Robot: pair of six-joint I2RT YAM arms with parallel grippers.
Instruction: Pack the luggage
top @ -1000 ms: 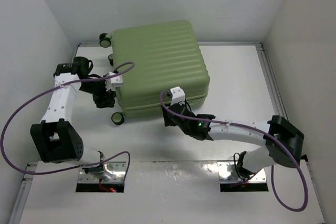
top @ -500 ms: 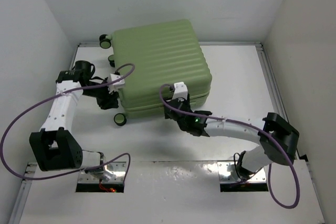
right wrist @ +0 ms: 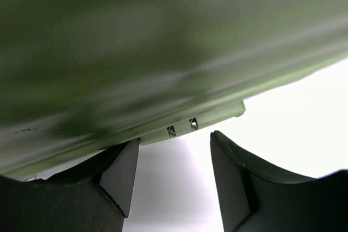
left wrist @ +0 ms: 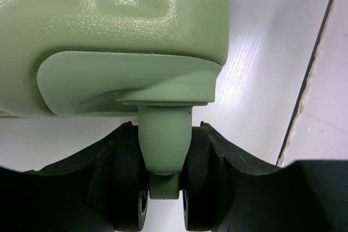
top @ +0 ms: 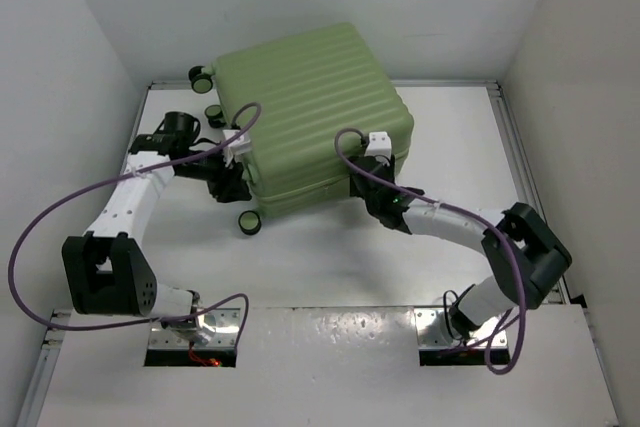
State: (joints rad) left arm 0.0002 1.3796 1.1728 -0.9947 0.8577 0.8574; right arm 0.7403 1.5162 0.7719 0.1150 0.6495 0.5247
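The luggage (top: 310, 107) is a closed pale-green ribbed suitcase lying flat at the back middle of the table, turned at an angle. My left gripper (top: 228, 187) is at its near left corner. In the left wrist view my left gripper (left wrist: 163, 199) is shut on a caster wheel (left wrist: 163, 145), with the black fingers (left wrist: 239, 177) outside the twin black wheels and the shell (left wrist: 109, 25) above. My right gripper (top: 362, 192) is at the suitcase's near right edge. In the right wrist view it (right wrist: 173, 161) is open and empty under the shell (right wrist: 136, 52), by a small green tab (right wrist: 190, 123).
Three other black-and-green wheels show, two at the back left (top: 200, 75) (top: 215, 112) and one at the near left (top: 250, 222). White walls close in the table (top: 450, 137) on the left, back and right. Purple cables loop off both arms.
The suitcase has swung counter-clockwise and shifted right. My left gripper moved right with the wheel corner. My right gripper moved right and back along the near edge.
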